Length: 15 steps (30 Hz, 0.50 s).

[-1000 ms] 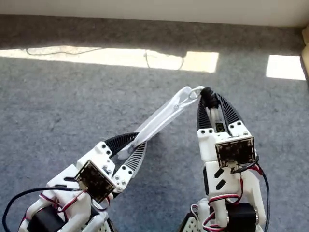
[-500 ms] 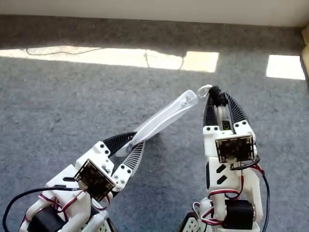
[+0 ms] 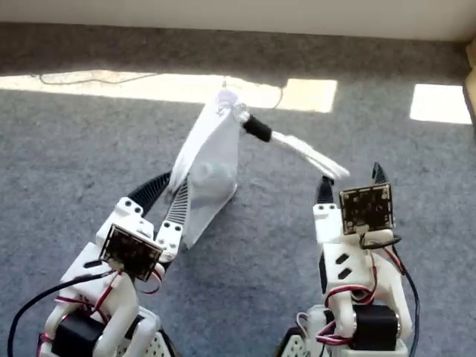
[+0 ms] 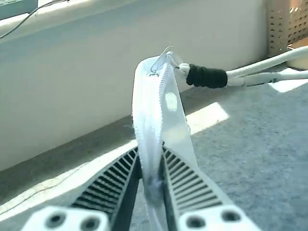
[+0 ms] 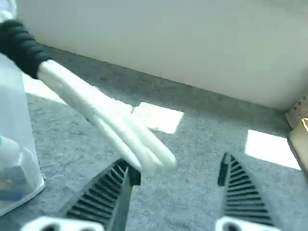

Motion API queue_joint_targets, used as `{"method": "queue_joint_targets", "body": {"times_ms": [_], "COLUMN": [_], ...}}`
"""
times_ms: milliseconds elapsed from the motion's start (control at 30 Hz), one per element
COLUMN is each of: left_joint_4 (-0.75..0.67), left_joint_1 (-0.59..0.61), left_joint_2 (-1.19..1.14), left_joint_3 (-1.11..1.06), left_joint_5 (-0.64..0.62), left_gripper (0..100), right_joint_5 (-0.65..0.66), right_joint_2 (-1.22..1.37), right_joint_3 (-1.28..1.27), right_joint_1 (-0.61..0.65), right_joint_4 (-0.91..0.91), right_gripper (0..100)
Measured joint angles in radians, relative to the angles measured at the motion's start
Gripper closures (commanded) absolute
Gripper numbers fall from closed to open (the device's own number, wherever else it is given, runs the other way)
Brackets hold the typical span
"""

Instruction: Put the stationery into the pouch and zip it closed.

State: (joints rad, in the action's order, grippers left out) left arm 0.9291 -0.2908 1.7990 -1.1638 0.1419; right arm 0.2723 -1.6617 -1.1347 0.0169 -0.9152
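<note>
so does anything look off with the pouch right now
The pouch is held up on end, pinched at its zipper edge by the left gripper. Its white pull cord juts sideways in mid-air toward the open right gripper.

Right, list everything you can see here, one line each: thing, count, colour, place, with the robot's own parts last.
pouch: one, clear white, held upright above the carpet
stationery: count cannot tell, blue and white, inside the pouch
cord: one, white with a black wrap, from the pouch's top toward the right gripper
carpet: one, grey, under everything
left gripper: one, black fingers, shut on the pouch's lower part
right gripper: one, black fingers, open, by the cord's loose end
</note>
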Motion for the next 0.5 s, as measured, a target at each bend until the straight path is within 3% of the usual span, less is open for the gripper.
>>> {"method": "queue_joint_targets", "body": {"times_ms": [500], "left_joint_4": [-0.284], "left_joint_1": [0.098], "left_joint_2": [-0.002], "left_joint_3": [-0.063], "left_joint_5": [0.219], "left_gripper": [100], "right_joint_5": [-0.043], "right_joint_2": [0.000], "right_joint_3": [0.060], "right_joint_1": [0.012], "right_joint_4": [-0.071], "right_gripper": [72.8]}}
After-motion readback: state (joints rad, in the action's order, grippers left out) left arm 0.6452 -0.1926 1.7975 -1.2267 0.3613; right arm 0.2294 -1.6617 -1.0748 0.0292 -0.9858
